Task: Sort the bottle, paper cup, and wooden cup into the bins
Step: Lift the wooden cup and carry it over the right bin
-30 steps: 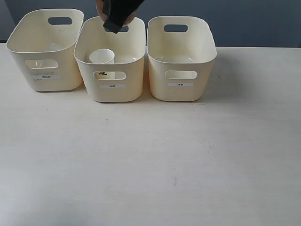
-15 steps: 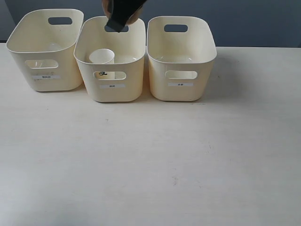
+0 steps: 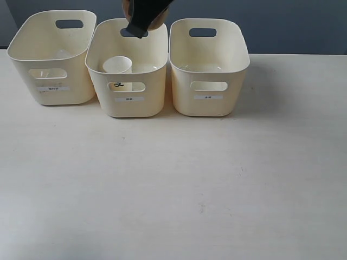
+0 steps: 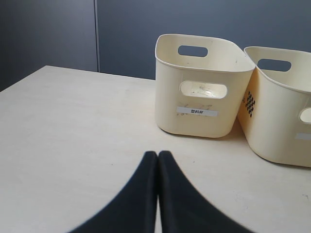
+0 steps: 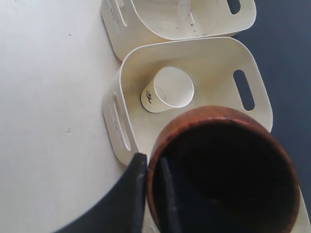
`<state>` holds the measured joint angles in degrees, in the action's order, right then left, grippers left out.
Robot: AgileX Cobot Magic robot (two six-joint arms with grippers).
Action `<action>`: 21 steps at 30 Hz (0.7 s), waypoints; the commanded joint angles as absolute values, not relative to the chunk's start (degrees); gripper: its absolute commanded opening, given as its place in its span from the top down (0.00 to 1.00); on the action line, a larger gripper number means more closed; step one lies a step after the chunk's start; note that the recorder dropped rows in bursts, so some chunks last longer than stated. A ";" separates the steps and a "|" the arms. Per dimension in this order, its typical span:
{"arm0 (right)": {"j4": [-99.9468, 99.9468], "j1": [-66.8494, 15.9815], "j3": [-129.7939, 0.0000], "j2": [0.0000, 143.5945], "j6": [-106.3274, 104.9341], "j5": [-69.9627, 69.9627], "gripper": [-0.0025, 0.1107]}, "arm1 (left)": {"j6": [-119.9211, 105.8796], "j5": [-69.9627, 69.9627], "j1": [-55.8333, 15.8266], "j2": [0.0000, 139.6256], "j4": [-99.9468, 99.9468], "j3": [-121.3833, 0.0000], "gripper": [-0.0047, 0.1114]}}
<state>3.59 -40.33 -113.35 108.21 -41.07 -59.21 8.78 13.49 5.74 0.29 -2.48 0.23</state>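
Three cream bins stand in a row: left bin (image 3: pixel 32 57), middle bin (image 3: pixel 149 81) and right bin (image 3: pixel 209 73). The white paper cup (image 3: pixel 117 65) (image 5: pixel 167 90) stands upright inside the middle bin (image 5: pixel 218 58). My right gripper (image 3: pixel 139 27) (image 5: pixel 151 160) hangs over the back of the middle bin, shut on the rim of the brown wooden cup (image 5: pixel 209 116), one finger inside and one outside. My left gripper (image 4: pixel 158 155) is shut and empty, low over the table before the left bin (image 4: pixel 194 124). Something clear glints through that bin's cut-out; the bottle itself is not plainly seen.
The pale table (image 3: pixel 173 184) stretches in front of the bins. A dark wall (image 3: pixel 293 27) stands behind them. The left and middle bins touch each other; a narrow gap separates the middle and right bins.
My right gripper with the wooden cup has shifted a little to the right above the middle bin's back rim. The paper cup and the bins have not moved.
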 commanded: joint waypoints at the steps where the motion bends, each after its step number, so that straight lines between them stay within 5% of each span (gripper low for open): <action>1: 2.91 -39.99 -113.32 107.49 -40.91 -59.84 0.99 | 8.87 13.24 5.54 0.00 -2.63 0.00 0.96; 21: 2.31 -39.99 -113.32 106.31 -38.10 -62.40 0.99 | 8.87 13.24 5.54 0.00 -2.63 0.00 0.96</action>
